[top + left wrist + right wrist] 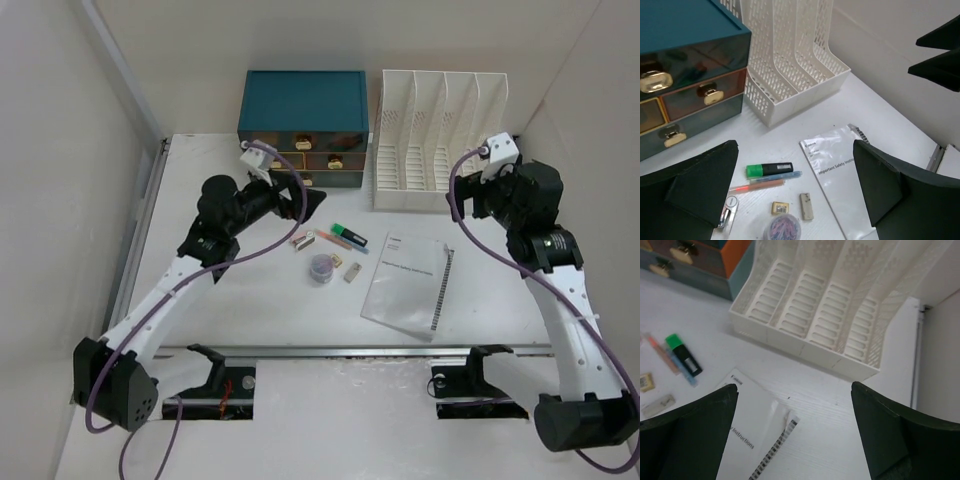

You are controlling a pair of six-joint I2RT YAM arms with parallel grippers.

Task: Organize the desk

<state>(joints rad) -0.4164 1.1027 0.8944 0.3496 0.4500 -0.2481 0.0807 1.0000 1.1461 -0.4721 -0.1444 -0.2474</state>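
Sorting not begun. Left hand [795,187] spread, empty; green highlighter [769,169] just ahead: descend, pinch. Right hand [795,432] spread, empty, above booklet [747,410].

Desk layout, top view: two big units at back, small stuff mid, booklet to the R.
On the desk [240,310], drawer box [303,100] sits at 11 o'clock from desk ctr and file rack [440,140] just beside it at 1 o'clock, both at the far edge. Near ctr: marker [769,169] w/ pens [765,182] alongside; tub of clips [321,268] at 7 o'clock from marker; small block [352,272] at 3 o'clock of tub; booklet [408,285] flat at 4 o'clock from marker, in front of rack.
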